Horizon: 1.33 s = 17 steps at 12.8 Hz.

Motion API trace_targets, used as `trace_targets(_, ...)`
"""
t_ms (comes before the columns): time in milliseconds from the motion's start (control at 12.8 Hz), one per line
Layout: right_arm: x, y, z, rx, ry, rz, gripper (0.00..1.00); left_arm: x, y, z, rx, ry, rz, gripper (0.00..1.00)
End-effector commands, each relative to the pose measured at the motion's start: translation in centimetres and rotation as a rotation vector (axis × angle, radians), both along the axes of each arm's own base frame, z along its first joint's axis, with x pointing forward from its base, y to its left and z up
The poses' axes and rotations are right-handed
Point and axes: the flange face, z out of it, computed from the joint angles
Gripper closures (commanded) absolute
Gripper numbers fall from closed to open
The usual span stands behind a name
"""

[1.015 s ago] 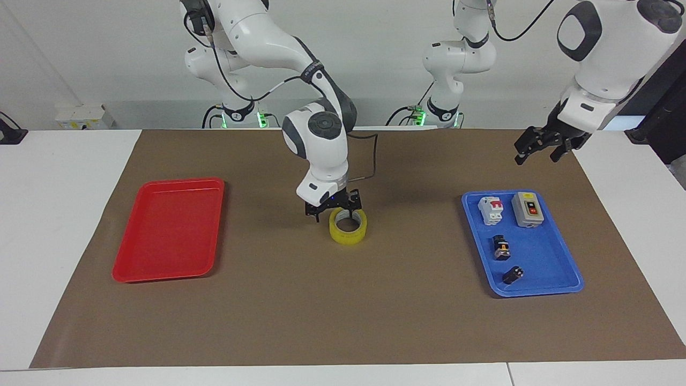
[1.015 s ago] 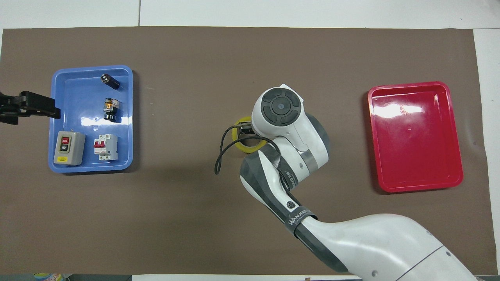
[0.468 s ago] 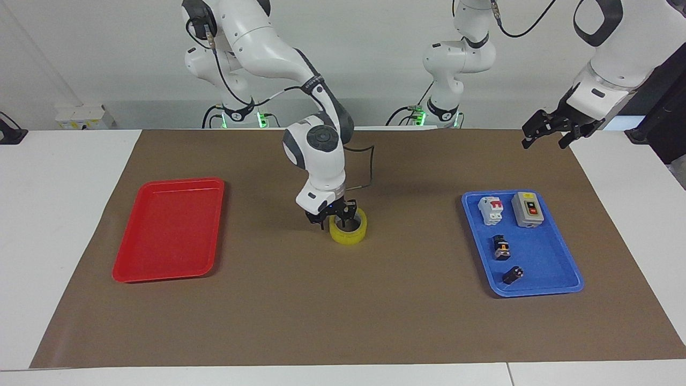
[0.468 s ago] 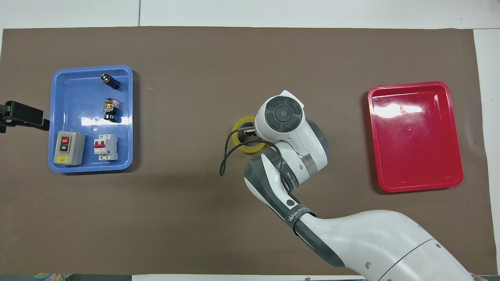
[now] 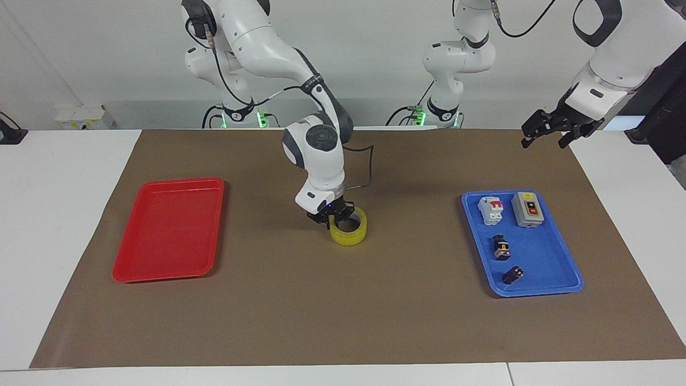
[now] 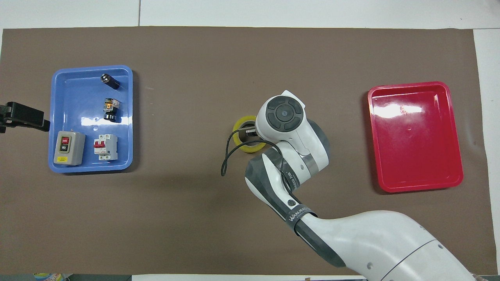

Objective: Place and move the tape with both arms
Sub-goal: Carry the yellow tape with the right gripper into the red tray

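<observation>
Now the right gripper point(image 5: 333, 219) is down at the tape point(image 5: 349, 229), its fingers squeezed onto the roll's wall at the roll's ten o'clock in the facing view. The yellow tape sits flat on the brown mat point(image 5: 343, 311), in the middle, between the red tray point(image 5: 167, 229) and the blue tray point(image 5: 541, 268). The left gripper point(image 5: 551, 134) hangs in the air with its fingers apart, holding nothing, over the mat's edge at one o'clock from the blue tray. That arm waits.
</observation>
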Motion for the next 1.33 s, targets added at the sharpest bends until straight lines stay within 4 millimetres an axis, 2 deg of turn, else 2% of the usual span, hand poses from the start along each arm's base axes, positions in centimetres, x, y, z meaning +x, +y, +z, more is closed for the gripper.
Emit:
trace_targets(0, 2.3, -1.9, 5.6, -0.060, 0.023, 0.031, 1.00, -0.5, -0.3, 0.5, 0.030, 0.000, -0.022, 0.00)
trace_targets(78, 3.5, -4.7, 6.6, -0.079, 0.050, 0.050, 1.00, -0.5, -0.3, 0.6, 0.031, -0.001, -0.022, 0.00)
trace_targets(156, 4.1, -8.3, 8.7, -0.086, 0.067, 0.083, 1.00, -0.5, -0.2, 0.7, 0.031, -0.006, -0.020, 0.00)
trace_targets(312, 4.9, -16.1, 11.7, -0.091, 0.110, 0.145, 1.00, -0.7, -0.4, 0.9, 0.031, -0.008, -0.029, 0.00)
trace_targets(390, 4.9, -20.1, 12.4, -0.092, 0.142, 0.185, 1.00, -0.7, -0.4, 0.8, 0.031, -0.006, -0.029, 0.00)
trace_targets(546, 4.5, -28.7, 12.5, -0.078, 0.181, 0.267, 1.00, -0.6, -0.4, 0.9, 0.031, -0.009, -0.031, 0.00)
trace_targets(702, 3.5, -38.0, 10.9, -0.047, 0.212, 0.342, 1.00, -0.7, -0.4, 0.9, 0.031, -0.008, -0.031, 0.00)
trace_targets(780, 2.9, -41.0, 10.5, -0.038, 0.204, 0.376, 1.00, -0.7, -0.4, 0.9, 0.031, -0.008, -0.031, 0.00)
trace_targets(859, 2.7, -42.9, 10.0, -0.036, 0.191, 0.406, 1.00, -0.7, -0.3, 0.9, 0.032, -0.008, -0.029, 0.00)
trace_targets(1015, 2.1, -45.4, 8.4, -0.058, 0.112, 0.433, 1.00, -0.7, -0.4, 0.9, 0.045, -0.006, -0.032, 0.00)
trace_targets(1171, 0.8, -47.8, 5.5, -0.083, 0.044, 0.440, 1.00, -0.8, -0.4, 1.1, 0.051, -0.012, -0.034, 0.00)
trace_targets(1249, 0.0, -47.7, 4.5, -0.086, 0.035, 0.440, 1.00, -0.9, -0.5, 1.0, 0.051, -0.014, -0.038, 0.00)
